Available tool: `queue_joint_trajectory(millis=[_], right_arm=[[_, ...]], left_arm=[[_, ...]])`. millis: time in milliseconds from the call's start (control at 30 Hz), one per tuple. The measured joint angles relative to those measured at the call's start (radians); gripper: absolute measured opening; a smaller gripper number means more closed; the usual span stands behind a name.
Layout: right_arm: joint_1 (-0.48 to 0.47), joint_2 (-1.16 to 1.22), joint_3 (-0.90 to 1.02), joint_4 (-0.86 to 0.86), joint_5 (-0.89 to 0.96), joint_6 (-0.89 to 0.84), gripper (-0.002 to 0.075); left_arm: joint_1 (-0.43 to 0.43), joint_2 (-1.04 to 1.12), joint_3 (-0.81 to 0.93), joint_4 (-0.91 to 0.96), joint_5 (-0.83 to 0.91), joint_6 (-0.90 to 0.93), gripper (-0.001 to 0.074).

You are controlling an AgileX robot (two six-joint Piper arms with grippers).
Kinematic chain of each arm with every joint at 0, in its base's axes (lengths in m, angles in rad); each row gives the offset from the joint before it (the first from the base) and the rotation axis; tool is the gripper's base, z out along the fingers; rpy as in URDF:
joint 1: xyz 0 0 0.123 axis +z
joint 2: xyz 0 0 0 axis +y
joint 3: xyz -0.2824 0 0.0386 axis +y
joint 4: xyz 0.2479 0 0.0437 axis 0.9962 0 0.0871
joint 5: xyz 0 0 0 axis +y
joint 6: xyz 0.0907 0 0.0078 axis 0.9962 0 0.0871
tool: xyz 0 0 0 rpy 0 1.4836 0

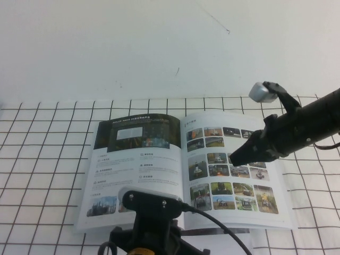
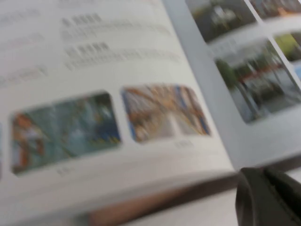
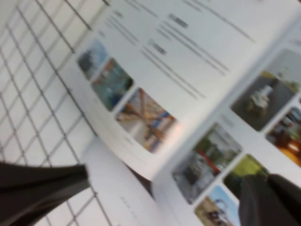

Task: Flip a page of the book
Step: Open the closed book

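Note:
The book [image 1: 183, 170] lies open and flat on the grid-lined cloth. The page [image 1: 135, 164] lies on the left side, dark banner and three photos face up. It also shows in the left wrist view [image 2: 103, 94] and the right wrist view [image 3: 188, 52]. The right-hand sheet [image 1: 228, 175] carries a grid of many small photos. My right gripper [image 1: 235, 158] is shut and empty, just above that sheet; it also shows in the right wrist view [image 3: 273, 200]. My left gripper [image 2: 265, 193] is shut and empty at the book's near edge, close to the spine.
The left arm's wrist [image 1: 162, 239] stands over the book's near edge. A smaller white booklet [image 3: 124, 200] lies partly under that edge. A dark part of the left arm [image 3: 42, 188] shows beside it. The white grid cloth [image 1: 42, 159] covers the table, with a white wall behind.

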Motion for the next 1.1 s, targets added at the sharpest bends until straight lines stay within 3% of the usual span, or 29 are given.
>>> queue_joint_trajectory(millis=[200, 300, 533, 700, 1100], right_arm=[[0.000, 0.039, 0.000, -0.139, -0.050, 0.099, 0.0007], [0.000, 0.039, 0.000, -0.187, -0.053, 0.124, 0.0004], [0.034, 0.039, 0.000, -0.203, -0.106, 0.167, 0.0003], [0.130, 0.039, 0.000, -0.203, -0.240, 0.187, 0.0003], [0.160, 0.053, 0.000, -0.258, -0.403, 0.225, 0.0002]], left_arm=[[0.038, -0.087, 0.000, -0.079, 0.132, -0.016, -0.0002], [0.124, -0.176, -0.006, -0.062, 0.230, -0.001, -0.0002], [0.537, -0.232, -0.192, 0.097, 0.807, 0.044, -0.0002], [0.729, -0.129, -0.323, 0.208, 0.984, 0.019, -0.0002], [0.762, 0.217, -0.445, 0.281, 1.083, 0.016, -0.0002]])
